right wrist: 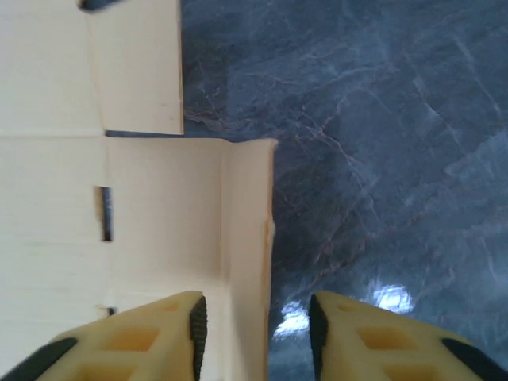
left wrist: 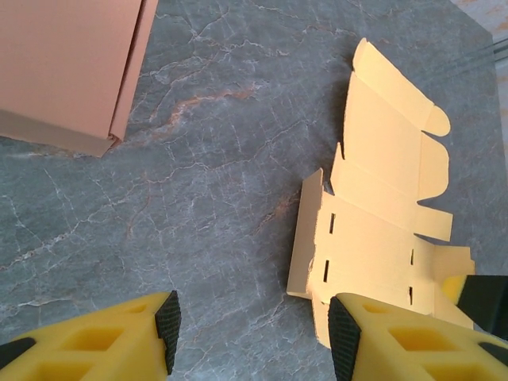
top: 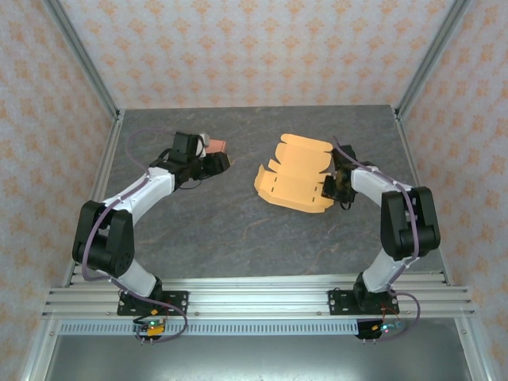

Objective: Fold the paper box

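Note:
The paper box (top: 295, 173) is a flat yellow-orange cut-out blank lying on the dark stone table (top: 238, 230), right of centre. My right gripper (top: 332, 186) is at the blank's right edge. In the right wrist view the blank (right wrist: 159, 214) has one side flap (right wrist: 248, 238) folded up, and my right gripper (right wrist: 254, 325) stands open astride that flap, with a gap on both sides. My left gripper (top: 213, 163) is at the back left, apart from the blank. In the left wrist view it (left wrist: 254, 321) is open over bare table, with the blank (left wrist: 381, 238) to its right.
A folded pinkish-brown box (top: 216, 146) sits just beyond my left gripper, and appears in the left wrist view (left wrist: 71, 63) at the top left. Metal frame rails and patterned walls enclose the table on three sides.

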You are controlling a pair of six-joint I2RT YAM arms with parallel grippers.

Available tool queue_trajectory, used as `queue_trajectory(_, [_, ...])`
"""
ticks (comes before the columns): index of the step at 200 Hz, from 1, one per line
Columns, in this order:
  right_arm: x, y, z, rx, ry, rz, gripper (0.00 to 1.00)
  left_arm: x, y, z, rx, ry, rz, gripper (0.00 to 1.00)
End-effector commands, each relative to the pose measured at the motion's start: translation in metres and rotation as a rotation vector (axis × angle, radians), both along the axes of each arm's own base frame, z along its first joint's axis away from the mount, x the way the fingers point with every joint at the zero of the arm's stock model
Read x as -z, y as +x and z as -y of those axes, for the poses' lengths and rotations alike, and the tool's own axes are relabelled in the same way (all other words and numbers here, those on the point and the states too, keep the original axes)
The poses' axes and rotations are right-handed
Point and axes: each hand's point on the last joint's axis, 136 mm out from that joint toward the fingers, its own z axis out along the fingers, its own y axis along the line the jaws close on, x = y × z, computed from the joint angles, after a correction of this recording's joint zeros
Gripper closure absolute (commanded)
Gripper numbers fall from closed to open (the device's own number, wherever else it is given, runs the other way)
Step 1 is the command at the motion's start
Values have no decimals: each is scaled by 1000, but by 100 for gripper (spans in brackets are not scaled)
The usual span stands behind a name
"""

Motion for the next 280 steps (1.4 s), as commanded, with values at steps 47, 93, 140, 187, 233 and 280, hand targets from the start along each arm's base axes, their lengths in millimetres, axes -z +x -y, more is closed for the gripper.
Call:
queue_trajectory(47, [-63, 45, -2, -474, -351, 210, 100, -55, 4, -31, -48, 47, 117, 45])
queue_trajectory(93, [-108, 43, -40, -1242, -709, 335, 100, -95, 4, -53, -99, 48, 223, 45])
queue_trajectory(140, [-138, 46, -82, -1813, -764, 486, 92, -95, 0, -54, -93, 47, 231, 45])
queue_trajectory(187, [-110, 65, -178, -2221, -924, 654, 65, -66, 2, -49, -130, -31, 193, 45])
queue_trajectory(233, [-178, 54, -270, -1866, -617, 1162, 44, -54, 6, -41, -63, -18, 209, 45])
queue_trajectory(280, [-185, 105, -130, -929, -169, 699, 49, -27, 6, -22, 20, 31, 136, 46])
